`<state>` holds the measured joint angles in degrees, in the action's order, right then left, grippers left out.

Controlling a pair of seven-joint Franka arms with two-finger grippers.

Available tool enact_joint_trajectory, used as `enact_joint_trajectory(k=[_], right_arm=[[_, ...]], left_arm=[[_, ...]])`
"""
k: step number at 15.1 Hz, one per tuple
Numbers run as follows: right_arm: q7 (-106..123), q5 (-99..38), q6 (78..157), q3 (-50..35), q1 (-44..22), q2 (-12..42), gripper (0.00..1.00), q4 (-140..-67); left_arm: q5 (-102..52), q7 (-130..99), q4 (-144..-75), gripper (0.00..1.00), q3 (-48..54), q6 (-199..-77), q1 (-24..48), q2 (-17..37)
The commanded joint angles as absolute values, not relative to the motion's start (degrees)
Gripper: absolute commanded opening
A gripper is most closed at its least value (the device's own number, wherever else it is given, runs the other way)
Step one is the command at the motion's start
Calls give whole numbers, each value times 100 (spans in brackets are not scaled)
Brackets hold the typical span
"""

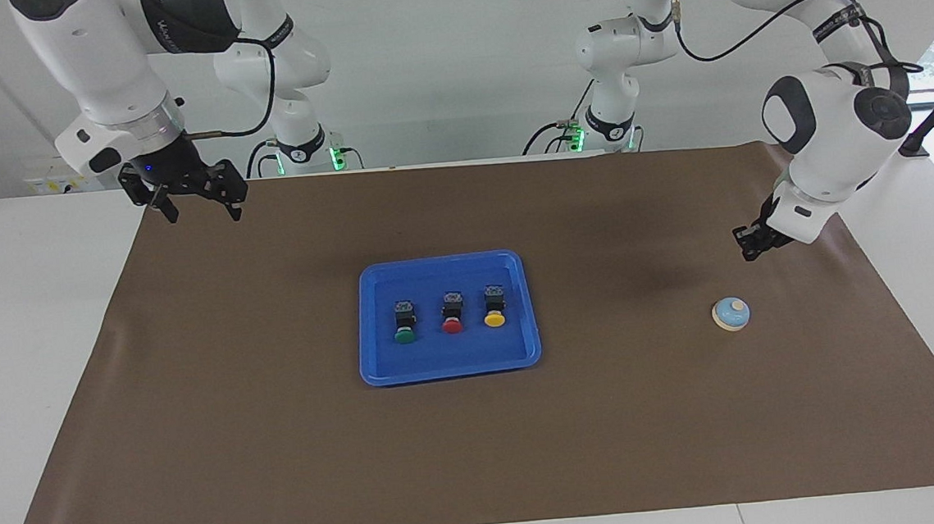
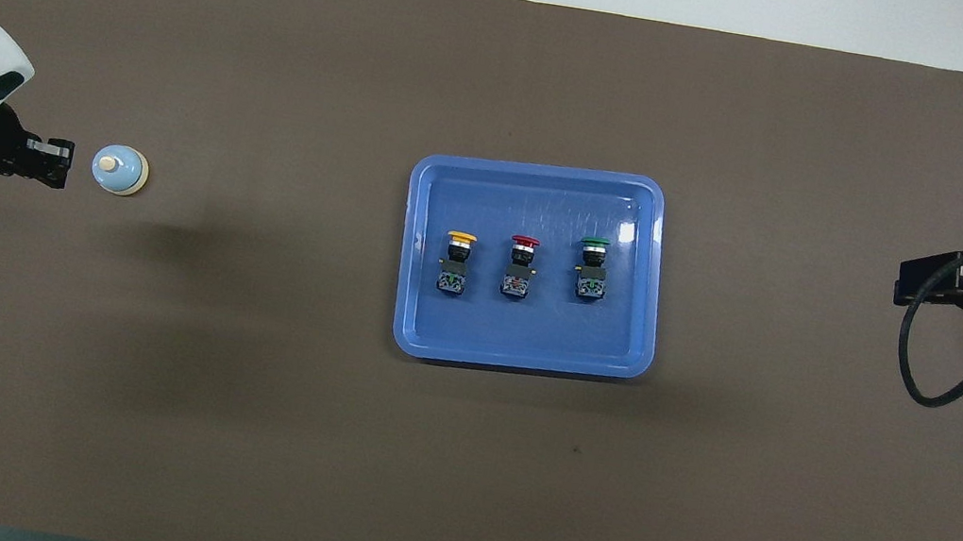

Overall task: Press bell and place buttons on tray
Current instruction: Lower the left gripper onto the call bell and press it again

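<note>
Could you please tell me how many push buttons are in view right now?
3, side by side in the blue tray: green button toward the right arm's end, red button in the middle, yellow button toward the left arm's end.
</note>
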<state>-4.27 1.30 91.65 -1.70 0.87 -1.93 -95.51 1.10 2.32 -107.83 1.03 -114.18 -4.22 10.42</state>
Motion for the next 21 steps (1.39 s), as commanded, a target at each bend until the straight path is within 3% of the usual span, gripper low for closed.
enact_joint_trajectory(k=[1, 13, 17, 18, 19, 20, 21], right_arm=[[-299, 79, 9211, -211, 158, -290, 100, -9668], [-299, 79, 9202, -211, 158, -290, 100, -9668], [-299, 79, 9202, -211, 158, -290, 100, -9668], [-299, 79, 9202, -211, 158, -290, 100, -9668], [-299, 79, 9202, -211, 158, -299, 100, -9668], [-299, 79, 9202, -211, 158, -290, 100, -9668], [-299, 79, 9202, -202, 158, -290, 100, -9668]], left_arm=[[246, 290, -10846, 0, 123, -11873, -448, 1221], [237, 273, -10854, 0, 123, -12902, -396, 2004], [237, 281, -10259, 0, 123, -11843, -387, 1934], [237, 290, -10092, 4, 123, -11543, -378, 1873], [237, 281, -10029, 42, 123, -11349, -378, 1742], [237, 273, -10054, 96, 123, -11251, -378, 1575], [237, 272, -10089, 100, 132, -11163, -387, 1391]])
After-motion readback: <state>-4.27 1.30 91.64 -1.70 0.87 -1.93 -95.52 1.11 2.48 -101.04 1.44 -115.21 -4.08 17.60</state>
